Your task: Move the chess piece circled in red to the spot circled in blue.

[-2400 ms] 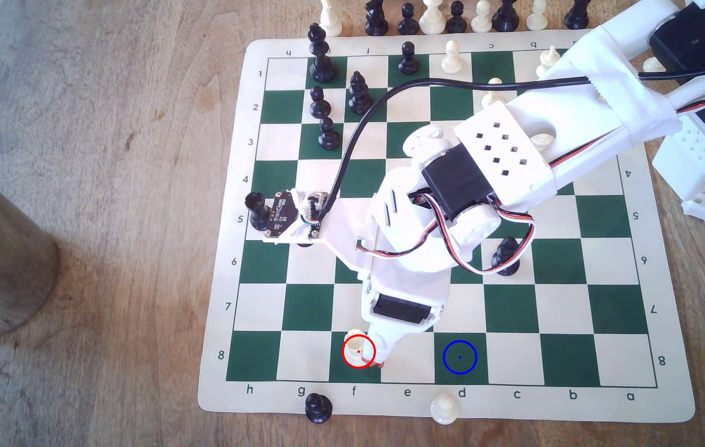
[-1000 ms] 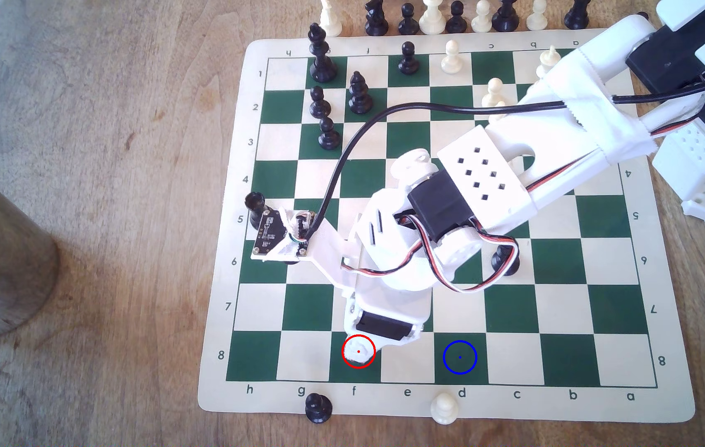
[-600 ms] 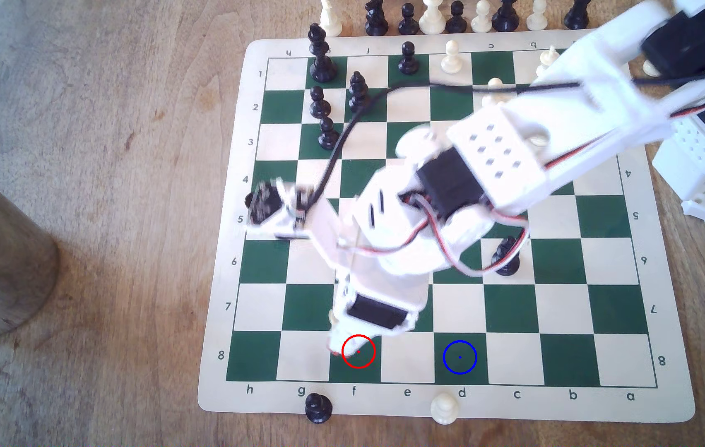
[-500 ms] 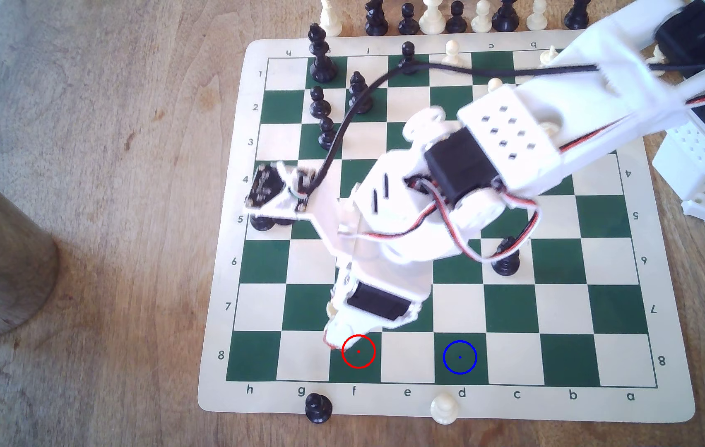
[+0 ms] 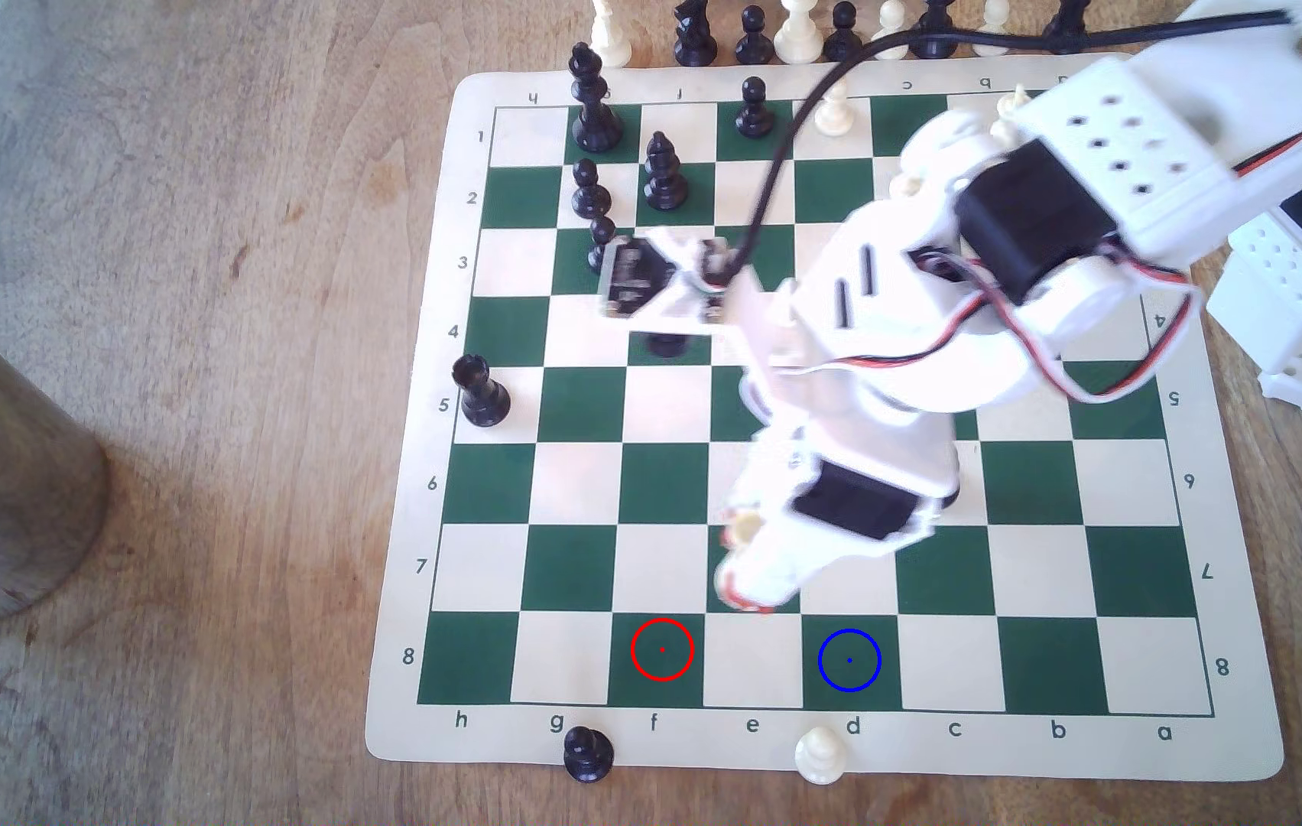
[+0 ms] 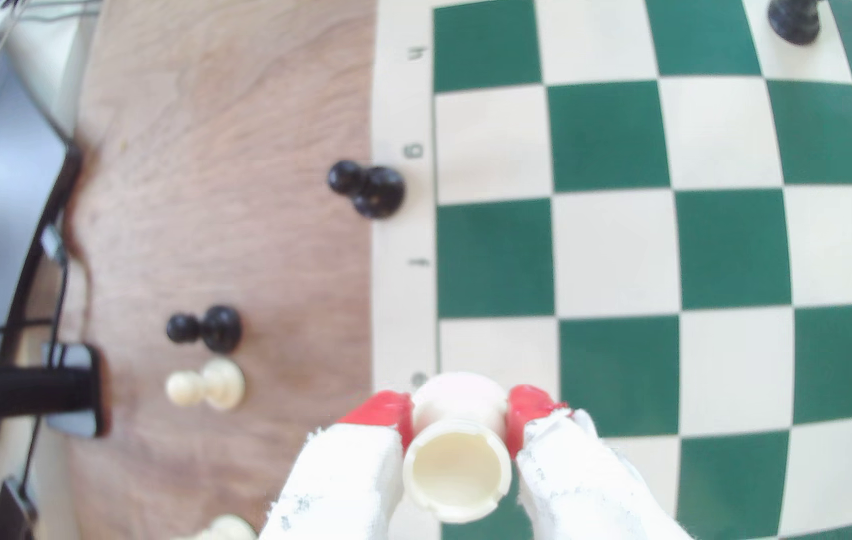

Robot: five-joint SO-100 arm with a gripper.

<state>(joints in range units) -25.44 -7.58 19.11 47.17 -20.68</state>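
Now that the red-circled square (image 5: 662,650) stands bare, the cream-white rook (image 6: 457,470) has plainly left it: a second ago it sat there with the hand closing round it, and half a second ago the hand was rising from that square. In the wrist view the hand (image 6: 457,420) is closed on the rook, its red-tipped fingers (image 6: 384,413) pressing the cylindrical body from both sides, hollow top toward the camera. In the exterior view the hand (image 5: 747,576) hangs blurred above the board, one row back from the edge row, between the two marks and nearer the blue-circled square (image 5: 849,660) than before. The pick looks done; carry and lowering remain. The cream pawn (image 5: 820,754) on the mat's border just beside that square wants clearance.
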